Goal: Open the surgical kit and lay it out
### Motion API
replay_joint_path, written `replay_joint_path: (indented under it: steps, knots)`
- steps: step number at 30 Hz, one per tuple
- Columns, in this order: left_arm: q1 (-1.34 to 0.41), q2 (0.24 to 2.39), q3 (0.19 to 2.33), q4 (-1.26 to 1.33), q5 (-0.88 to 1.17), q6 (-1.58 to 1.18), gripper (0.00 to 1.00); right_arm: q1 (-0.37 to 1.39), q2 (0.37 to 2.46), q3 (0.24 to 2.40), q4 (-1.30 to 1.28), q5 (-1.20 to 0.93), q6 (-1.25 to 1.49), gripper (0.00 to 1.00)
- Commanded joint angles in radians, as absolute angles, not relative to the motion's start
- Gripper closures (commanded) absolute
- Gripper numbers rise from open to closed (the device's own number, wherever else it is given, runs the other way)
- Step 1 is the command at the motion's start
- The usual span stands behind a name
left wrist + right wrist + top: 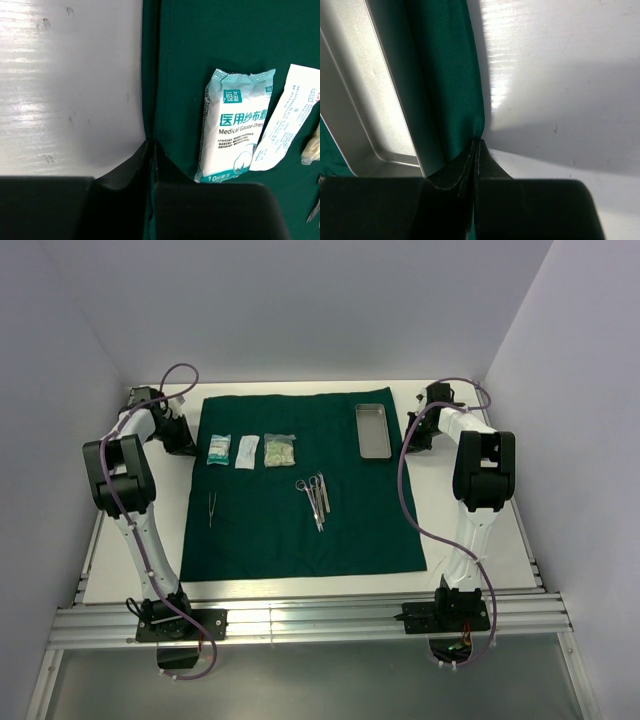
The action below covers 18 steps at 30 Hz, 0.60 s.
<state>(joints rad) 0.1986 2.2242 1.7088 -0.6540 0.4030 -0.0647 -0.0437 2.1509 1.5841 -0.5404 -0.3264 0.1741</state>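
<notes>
**Green cloth** spread flat on the table, gripped at both side hems. The left gripper is closed to a sliver on the left hem, and the right gripper is fully closed on the right hem. The step appears to be smoothing the wrap: draw both hems outward evenly and low, so nothing slides.

- **Inward of the right gripper:** the steel tray lies just beside it, the likeliest obstruction.
- **Inward of the left gripper:** gauze packet, white packet and yellowish packet.
- **Farther off:** clamps and tweezers.

Top view high, overlooking whole table, wrist views close, downward — each sharing a green cloth edge.
</notes>
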Motion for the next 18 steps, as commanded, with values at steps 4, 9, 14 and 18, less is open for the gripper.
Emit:
replay_joint_path:
  steps: [4, 9, 14, 18]
  knots:
    - [0.192, 2.272, 1.762, -0.644, 0.400, -0.078, 0.98, -0.031, 2.177, 1.637, -0.525, -0.350, 0.201, 1.00]
    - [0.190, 2.296, 1.808, -0.641, 0.410, -0.101, 1.00, -0.032, 2.187, 1.655, -0.512, -0.333, 0.206, 1.00]
    - [0.189, 2.310, 1.825, -0.632, 0.413, -0.120, 1.00, -0.038, 2.221, 1.724, -0.517, -0.327, 0.212, 1.00]
    - [0.184, 2.321, 1.836, -0.620, 0.402, -0.130, 1.00, -0.037, 2.253, 1.773, -0.526, -0.325, 0.218, 1.00]
